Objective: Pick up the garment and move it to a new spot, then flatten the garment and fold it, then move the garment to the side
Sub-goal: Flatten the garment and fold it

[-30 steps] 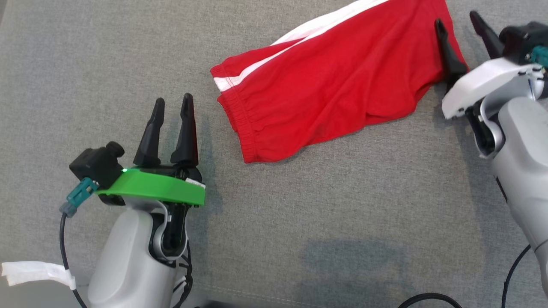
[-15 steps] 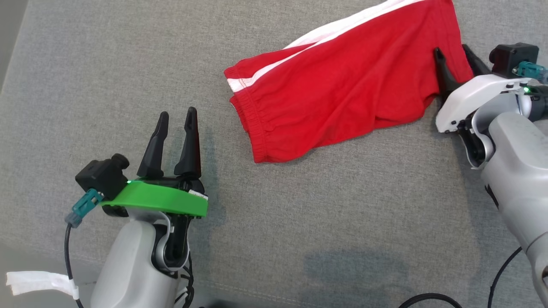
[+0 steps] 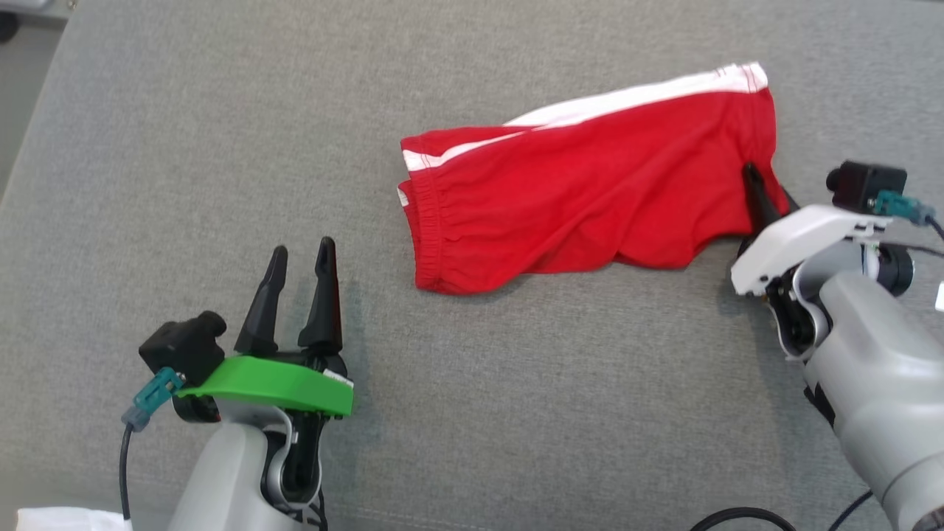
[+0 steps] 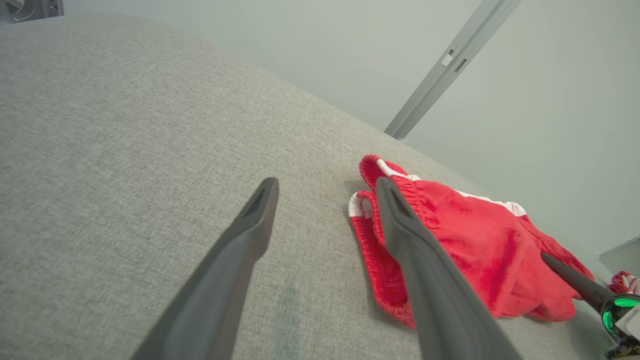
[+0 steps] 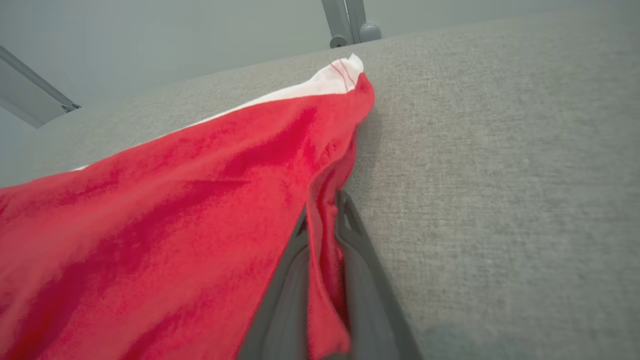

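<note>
Currently | right claw (image 5: 322,215): clamped on a thin hem fold of the garment (image 3: 582,199), which lies on the desk (image 3: 516,405) | left claw (image 3: 302,247): open, apart from it | risk: fold may slip out when lifted.

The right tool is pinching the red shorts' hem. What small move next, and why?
Probably lift the right tool slightly to raise the red shorts off the grey fabric surface. It is shut on a fold of the hem, and the left tool stands open, apart from the waistband.

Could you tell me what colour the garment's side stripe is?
White stripe on the red garment; best in head view.
</note>
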Motion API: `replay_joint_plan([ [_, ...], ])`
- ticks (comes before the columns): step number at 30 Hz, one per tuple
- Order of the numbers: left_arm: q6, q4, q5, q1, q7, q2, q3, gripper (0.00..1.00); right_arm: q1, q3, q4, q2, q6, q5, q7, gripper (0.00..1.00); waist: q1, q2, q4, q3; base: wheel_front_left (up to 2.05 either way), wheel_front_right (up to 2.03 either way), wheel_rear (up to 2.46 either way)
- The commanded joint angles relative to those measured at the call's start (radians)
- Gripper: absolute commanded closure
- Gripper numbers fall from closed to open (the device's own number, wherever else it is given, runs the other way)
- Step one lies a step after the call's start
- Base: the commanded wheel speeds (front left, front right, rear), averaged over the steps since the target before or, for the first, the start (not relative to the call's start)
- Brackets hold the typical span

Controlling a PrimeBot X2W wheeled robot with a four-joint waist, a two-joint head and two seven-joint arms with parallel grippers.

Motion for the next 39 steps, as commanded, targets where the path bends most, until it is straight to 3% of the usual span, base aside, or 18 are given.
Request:
replay_joint_plan([
  [1,0.002,0.007,0.008,0.027,0.001,0.003,0.005,0.0,0.048,-0.015,-0.019,-0.003,-0.002,0.001,-0.004,1.0,0.0,0.0001,-0.05,-0.065,0.0,0.0,0.0],
  [11,0.002,0.014,0.042,0.111,0.001,0.007,0.027,0.0,0.253,-0.109,-0.113,0.021,-0.002,-0.018,-0.004,1.0,0.0,0.0001,-0.112,-0.168,0.0,0.0,0.0],
  [17,0.002,0.011,0.05,0.143,0.001,0.006,0.033,0.0,0.306,-0.143,-0.134,0.024,-0.002,-0.036,-0.004,1.0,0.0,0.0001,-0.121,-0.185,0.0,0.0,0.0],
  [23,0.002,0.016,0.044,0.153,0.001,0.006,0.034,0.0,0.276,-0.162,-0.252,0.043,-0.002,-0.103,-0.004,1.0,0.0,0.0001,-0.117,-0.18,0.0,0.0,0.0],
  [32,0.002,0.024,0.034,0.155,0.001,0.004,0.031,0.0,0.269,0.022,-0.439,0.114,-0.001,-0.155,-0.003,1.0,0.0,0.0001,-0.079,-0.183,0.0,0.0,0.0],
  [39,0.002,0.026,0.03,0.154,0.001,0.003,0.026,0.0,0.241,0.204,-0.417,0.158,-0.001,-0.138,-0.003,1.0,0.0,0.0001,-0.036,-0.179,0.0,0.0,0.0],
])
